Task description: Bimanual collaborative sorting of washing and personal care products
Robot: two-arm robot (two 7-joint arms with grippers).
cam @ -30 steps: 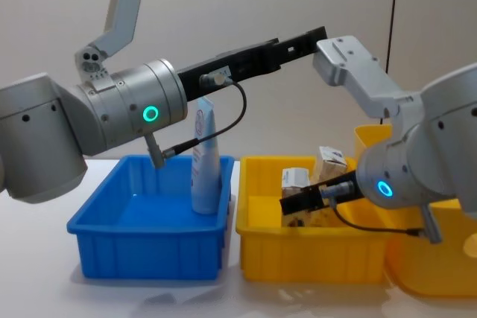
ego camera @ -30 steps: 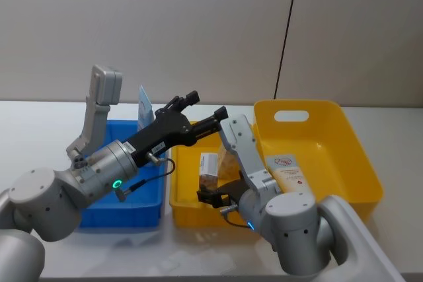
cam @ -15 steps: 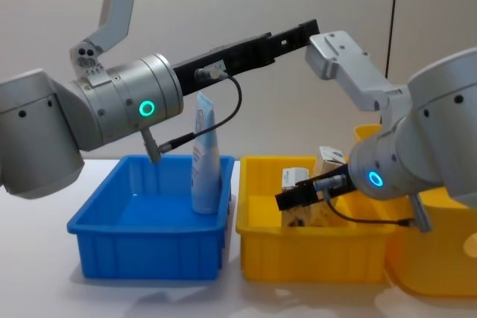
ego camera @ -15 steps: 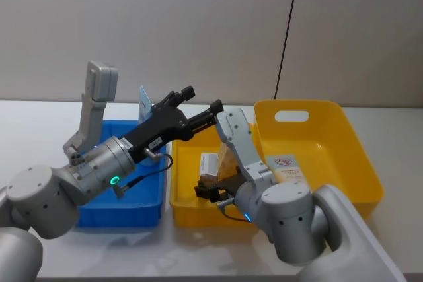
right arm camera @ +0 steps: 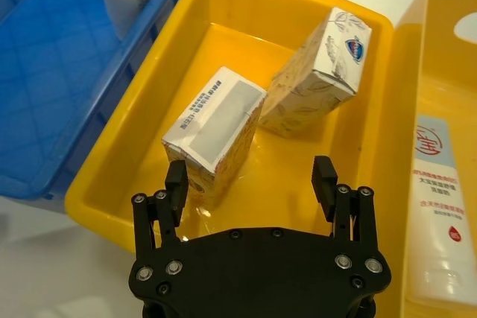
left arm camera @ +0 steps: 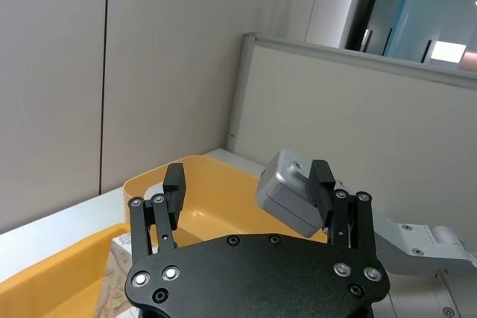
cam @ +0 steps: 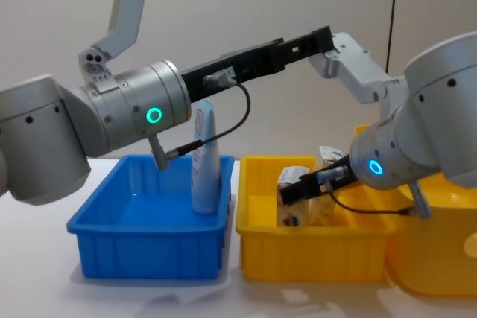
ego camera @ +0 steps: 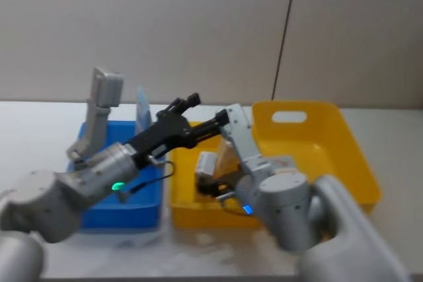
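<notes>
Head view: my left tool [ego camera: 205, 110] hangs high over the seam between the blue bin [ego camera: 125, 219] and the small yellow bin [ego camera: 192, 212], with its fingers spread and nothing between them. A pale-blue tube [ego camera: 143, 107] stands at the blue bin's far side. My right tool [ego camera: 206, 186] sits low inside the small yellow bin. The nearer cream box [ego camera: 207, 162] is just beyond it, on the side away from the robot, so the right arm is plainly the closer one. The large yellow tub [ego camera: 330, 143] is off to the right.

Left wrist view: the fingers are wide apart and hold nothing (the grey link between them is the other arm, farther off).

Right wrist view: this tool is also fully open and empty. The nearer cream box lies ahead of it, in front of one finger rather than in the gap. Its long axis runs away from the tool at a skew. I judge the tool must shift sideways toward the blue bin, and perhaps turn a little, before closing. The second cream box [right arm camera: 322, 72] lies farther back, apart from the first. The tube with the red round logo [right arm camera: 436, 199] lies flat in the large tub.

Chest view: the right tool is level with the boxes, just short of the nearer one, and the left tool is well above everything.
</notes>
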